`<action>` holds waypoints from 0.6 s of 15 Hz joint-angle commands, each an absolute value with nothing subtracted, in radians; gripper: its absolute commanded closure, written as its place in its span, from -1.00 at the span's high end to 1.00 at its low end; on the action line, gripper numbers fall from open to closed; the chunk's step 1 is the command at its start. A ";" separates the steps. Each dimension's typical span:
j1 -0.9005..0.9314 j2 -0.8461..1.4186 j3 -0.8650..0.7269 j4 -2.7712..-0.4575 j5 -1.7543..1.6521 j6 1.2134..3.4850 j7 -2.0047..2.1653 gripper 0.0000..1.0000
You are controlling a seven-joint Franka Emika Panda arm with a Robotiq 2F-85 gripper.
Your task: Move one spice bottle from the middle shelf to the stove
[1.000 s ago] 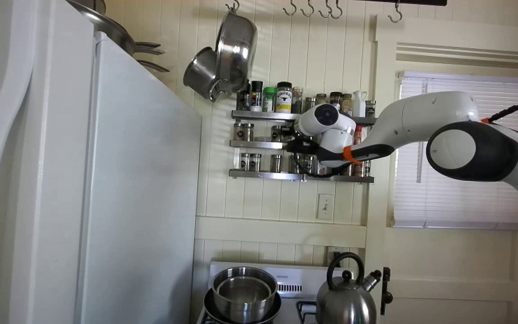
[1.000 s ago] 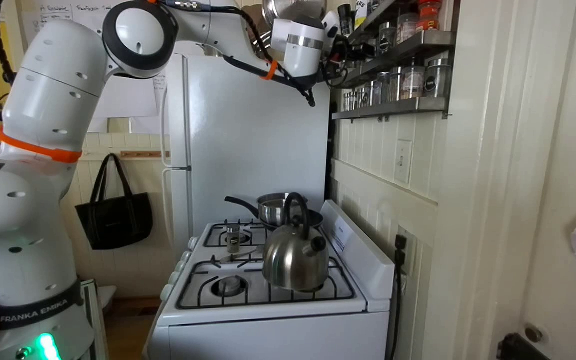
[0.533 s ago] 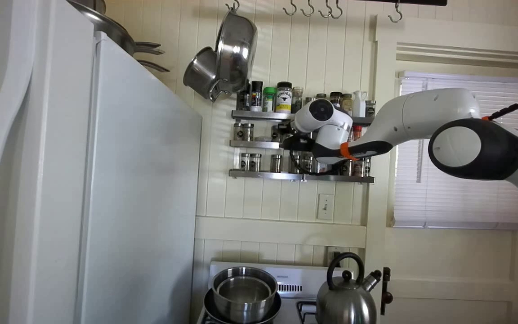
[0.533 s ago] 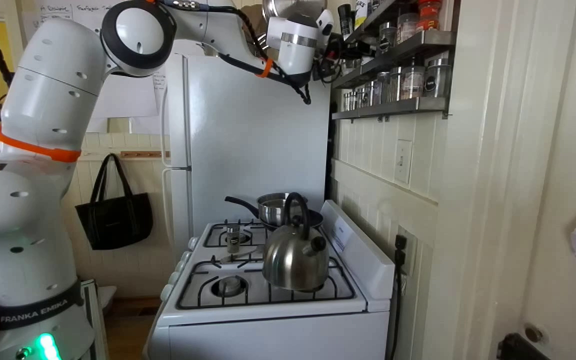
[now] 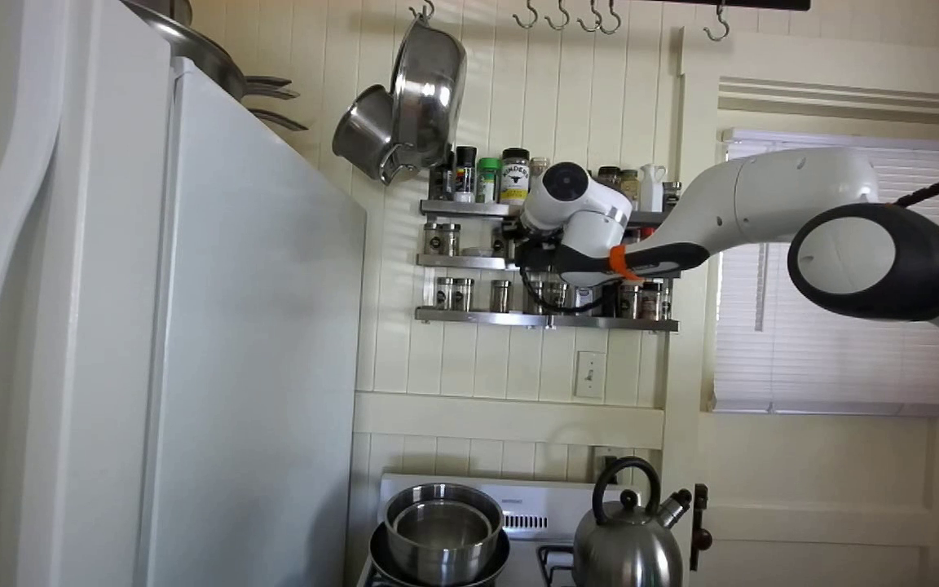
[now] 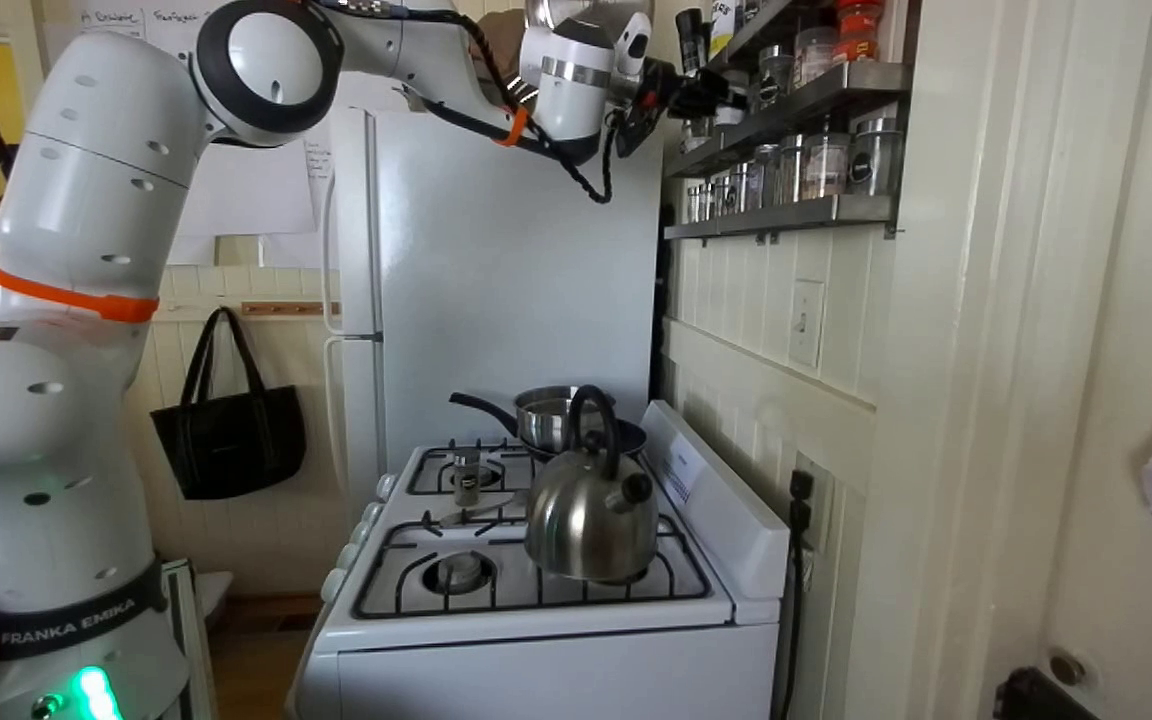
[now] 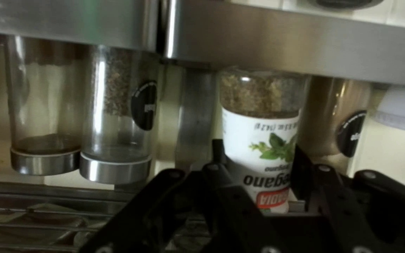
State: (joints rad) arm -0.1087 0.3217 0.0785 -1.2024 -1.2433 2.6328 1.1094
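A clear spice bottle with a white oregano label [image 7: 255, 137] is upside down in the wrist view, as are the shelves. My gripper [image 7: 258, 160] has a black finger against each side of it. Its base shows at the top edge of the middle shelf's rail [image 7: 294, 38]. In an exterior view the gripper [image 6: 711, 95] is beside the middle shelf [image 6: 821, 105], with a white part of the bottle [image 6: 731, 115] below it. In an exterior view the arm hides much of the middle shelf [image 5: 465, 262]. The white stove [image 6: 556, 650] stands below.
A kettle [image 6: 591, 515] and pans [image 6: 546, 415] stand on the stove. A spice jar [image 6: 466, 478] stands near its front. Glass jars [image 7: 118, 112] flank the bottle. The top shelf [image 5: 469, 209] is close above the hand. Pots [image 5: 429, 81] hang at upper left. The fridge [image 6: 516, 270] stands behind.
The arm has drawn back a little from the rack and shifted toward the fridge side. The hand has tilted. The bottle's white part shows more clearly below the gripper.
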 commanded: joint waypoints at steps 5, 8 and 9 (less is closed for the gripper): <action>-0.111 0.300 0.105 -1.212 -1.134 2.537 0.923 -0.63; -0.115 0.304 0.106 -1.198 -1.102 2.511 0.873 -0.63; -0.114 0.305 0.104 -1.194 -1.103 2.503 0.864 -0.63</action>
